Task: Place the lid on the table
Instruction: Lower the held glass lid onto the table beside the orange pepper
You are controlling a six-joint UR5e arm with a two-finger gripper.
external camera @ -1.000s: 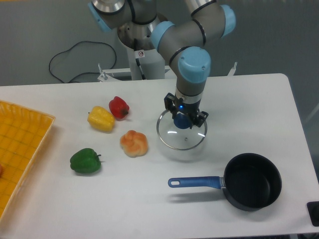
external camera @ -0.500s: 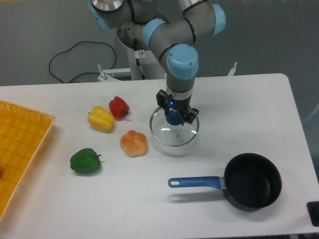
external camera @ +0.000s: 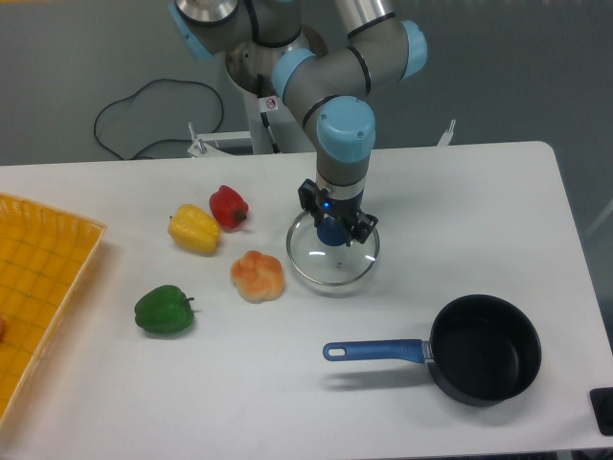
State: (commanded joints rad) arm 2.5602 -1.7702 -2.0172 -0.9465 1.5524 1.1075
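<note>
The lid, round clear glass with a metal rim and a blue knob, sits low over the white table near its middle, just right of the orange lumpy item. My gripper points straight down and is shut on the blue knob. I cannot tell whether the lid's rim touches the table. The dark saucepan with the blue handle stands uncovered at the front right, apart from the lid.
A red pepper, a yellow pepper, an orange lumpy item and a green pepper lie left of the lid. A yellow gridded tray sits at the left edge. A dark object is at the front right corner.
The gripper has carried the lid leftward and slightly back, away from the saucepan toward the orange lumpy item, and it looks lower over the table now.
</note>
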